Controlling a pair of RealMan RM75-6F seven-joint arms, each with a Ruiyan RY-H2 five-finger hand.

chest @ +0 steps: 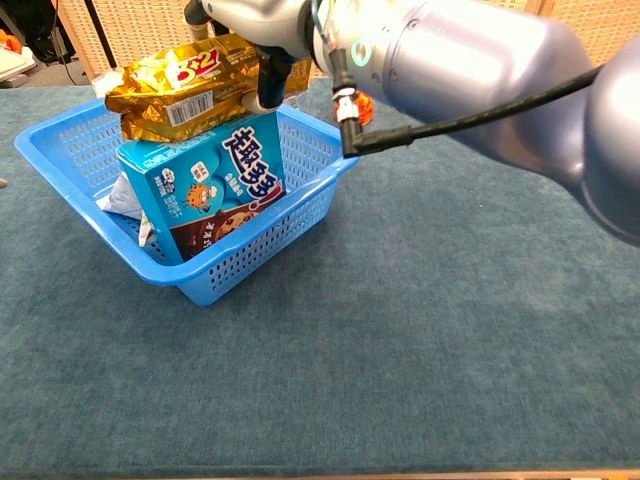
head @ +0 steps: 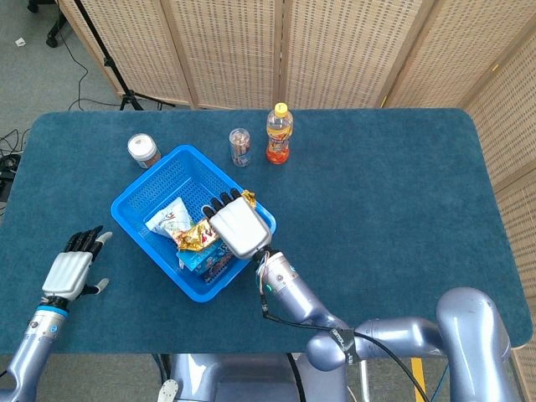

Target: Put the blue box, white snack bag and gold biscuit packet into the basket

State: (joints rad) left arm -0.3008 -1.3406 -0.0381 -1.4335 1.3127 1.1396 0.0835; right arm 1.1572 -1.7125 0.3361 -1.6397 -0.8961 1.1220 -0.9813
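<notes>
A: How does the gold packet [chest: 185, 98] lie?

B: Long axis roughly level, running from the right robot hand [head: 237, 224] out to that hand's left, over the blue basket [head: 147, 186]. The right robot hand grips it by one end, and it sits just above the top of the blue box [chest: 205, 184].

A: And the rest of the goods?

B: The blue box stands tilted inside the basket, under the right robot hand; the white snack bag [head: 172, 221] lies beside it, further left.

A: Any room around?

B: Bare blue worktop [head: 402, 193] to the right of that hand. Beyond it stand a bottle [head: 279, 134], a clear tube [head: 240, 146] and a jar [head: 143, 151].

A: The left robot hand [head: 73, 267]?

B: Resting on the worktop, well left of the basket, fingers spread, holding nothing.
</notes>
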